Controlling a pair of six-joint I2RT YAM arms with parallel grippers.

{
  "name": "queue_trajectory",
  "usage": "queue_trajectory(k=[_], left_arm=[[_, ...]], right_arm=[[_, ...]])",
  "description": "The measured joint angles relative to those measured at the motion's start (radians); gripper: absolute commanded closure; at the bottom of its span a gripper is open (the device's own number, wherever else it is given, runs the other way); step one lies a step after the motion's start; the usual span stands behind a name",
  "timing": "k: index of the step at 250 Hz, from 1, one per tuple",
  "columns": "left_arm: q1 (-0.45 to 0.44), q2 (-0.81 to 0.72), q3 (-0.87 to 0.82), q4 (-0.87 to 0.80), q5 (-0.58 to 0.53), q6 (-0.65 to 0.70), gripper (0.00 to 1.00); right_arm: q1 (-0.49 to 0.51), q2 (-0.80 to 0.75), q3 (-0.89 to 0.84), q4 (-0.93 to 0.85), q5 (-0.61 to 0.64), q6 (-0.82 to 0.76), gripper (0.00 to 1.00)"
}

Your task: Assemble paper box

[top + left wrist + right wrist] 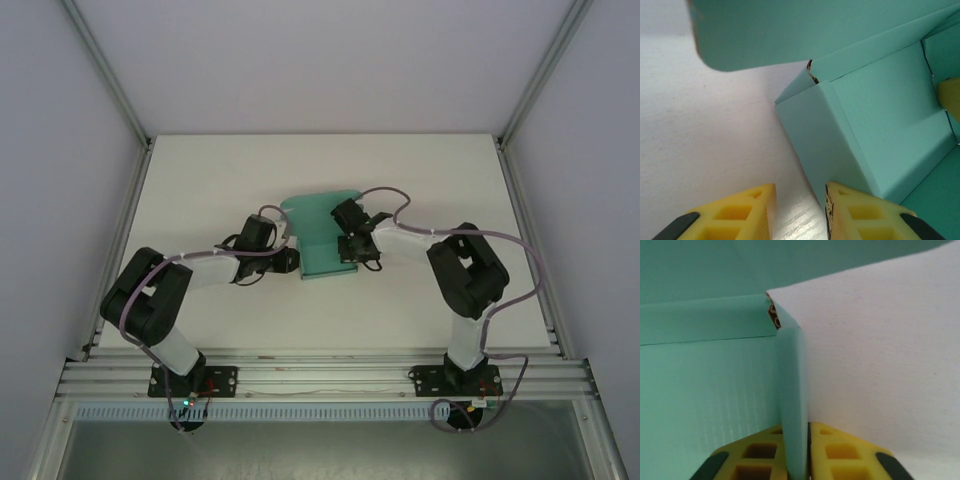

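1. Right gripper (798, 460): fingers pinched onto an upright side wall of the paper box (700, 390), with the card clamped between the pads.
2. Left gripper (800, 212): fingers parted, holding nothing. The corner of the box's opposite wall sits just beside one finger (865, 217).
3. The box lies between the two grippers, with bare table (700, 130) on each gripper's outer side.

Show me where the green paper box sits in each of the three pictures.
Top external: paper box at the centre of the white table.
Left wrist: top and right of the picture.
Right wrist: left half, one wall in the right gripper.
Shared landmark: the white table.
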Motion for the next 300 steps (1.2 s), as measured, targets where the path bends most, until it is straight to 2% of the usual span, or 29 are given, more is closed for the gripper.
queue_trajectory(k=[12,47,104,142,179,216,223,227,249,257,276,289,300], left_arm=[[0.0,0.001,0.002,0.005,0.0,0.0,0.69],[-0.004,0.001,0.012,0.006,0.0,0.0,0.7],[-0.019,0.001,0.017,0.019,0.008,-0.015,0.72],[-0.019,0.001,0.017,0.04,0.012,-0.026,0.73],[-0.019,0.001,0.018,0.055,0.016,-0.026,0.73],[-0.019,0.001,0.018,0.06,0.016,-0.025,0.73],[-0.019,0.001,0.018,0.06,0.017,-0.025,0.73],[-0.019,0.001,0.018,0.059,0.019,-0.025,0.72],[-0.019,0.001,0.018,0.058,0.02,-0.024,0.69],[-0.019,0.001,0.018,0.057,0.019,-0.024,0.65],[-0.019,-0.011,0.018,0.042,0.015,-0.018,0.6],[-0.019,-0.029,0.018,0.032,0.006,-0.018,0.59],[-0.019,-0.053,0.018,0.02,0.0,-0.013,0.55]], right_arm=[[0.006,0.007,0.013,-0.02,0.025,-0.001,1.0],[0.03,0.049,0.074,-0.097,0.114,0.011,1.0],[0.082,0.202,0.268,-0.32,0.359,0.071,1.0],[0.113,0.281,0.356,-0.439,0.47,0.115,1.0],[0.124,0.314,0.389,-0.489,0.518,0.136,1.0],[0.124,0.301,0.373,-0.468,0.509,0.127,1.0],[0.123,0.293,0.362,-0.456,0.502,0.124,0.95],[0.122,0.286,0.353,-0.445,0.498,0.121,0.89],[0.116,0.245,0.303,-0.392,0.464,0.105,0.84],[0.114,0.23,0.284,-0.373,0.451,0.1,0.79],[0.111,0.195,0.245,-0.341,0.425,0.08,0.76],[0.109,0.172,0.224,-0.32,0.401,0.071,0.68],[0.108,0.147,0.205,-0.298,0.374,0.068,0.57]])
